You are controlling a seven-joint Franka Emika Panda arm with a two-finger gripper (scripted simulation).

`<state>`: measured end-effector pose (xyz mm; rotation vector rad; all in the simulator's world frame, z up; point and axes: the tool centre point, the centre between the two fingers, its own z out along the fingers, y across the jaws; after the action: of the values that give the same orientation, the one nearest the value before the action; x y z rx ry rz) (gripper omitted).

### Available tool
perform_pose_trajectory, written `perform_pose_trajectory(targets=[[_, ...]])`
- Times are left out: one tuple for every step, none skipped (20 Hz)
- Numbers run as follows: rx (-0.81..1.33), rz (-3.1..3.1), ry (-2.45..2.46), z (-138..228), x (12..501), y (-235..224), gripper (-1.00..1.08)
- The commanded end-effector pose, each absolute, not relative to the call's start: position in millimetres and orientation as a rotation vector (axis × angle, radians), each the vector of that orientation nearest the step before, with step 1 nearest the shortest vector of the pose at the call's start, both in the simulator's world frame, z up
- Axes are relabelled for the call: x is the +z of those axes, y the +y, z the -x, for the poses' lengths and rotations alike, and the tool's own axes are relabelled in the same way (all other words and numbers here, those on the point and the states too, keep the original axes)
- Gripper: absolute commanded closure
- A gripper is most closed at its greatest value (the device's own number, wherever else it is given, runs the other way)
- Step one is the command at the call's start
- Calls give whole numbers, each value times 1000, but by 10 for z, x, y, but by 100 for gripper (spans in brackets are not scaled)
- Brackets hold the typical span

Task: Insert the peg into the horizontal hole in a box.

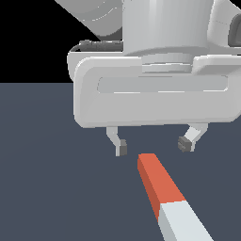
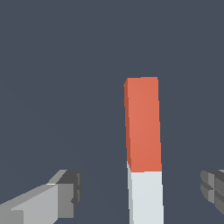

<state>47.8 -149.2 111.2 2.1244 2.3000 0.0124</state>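
Note:
The peg (image 1: 162, 188) lies flat on the dark floor, its red-orange half pointing away and its white half (image 1: 183, 223) running off the lower edge of the exterior view. My gripper (image 1: 154, 145) hangs open just above the peg's red end, one finger on either side, touching nothing. In the wrist view the peg (image 2: 143, 127) lies between the two grey fingertips (image 2: 70, 192), nearer the other fingertip (image 2: 214, 188). The box and its hole are out of view.
The dark grey floor (image 1: 47, 179) spreads around the peg. The gripper's large grey-white body (image 1: 155, 89) fills the upper half of the exterior view and hides what lies behind it.

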Motion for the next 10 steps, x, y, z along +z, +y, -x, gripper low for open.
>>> perform_pose_trajectory(targets=[[10,-2112,2315,-550,1000,-1693,-92],[9,-2109,2319,-577,962,-1762,-92],[8,-2105,2324,-602,927,-1825,-92],[7,-2102,2328,-625,896,-1882,-92],[6,-2099,2331,-647,867,-1934,-92],[5,-2097,2334,-667,841,-1980,-92],[4,-2094,2337,-685,818,-2022,-92],[4,-2092,2340,-702,798,-2060,-92],[3,-2090,2342,-717,779,-2093,-92],[3,-2089,2344,-731,763,-2123,-92]])
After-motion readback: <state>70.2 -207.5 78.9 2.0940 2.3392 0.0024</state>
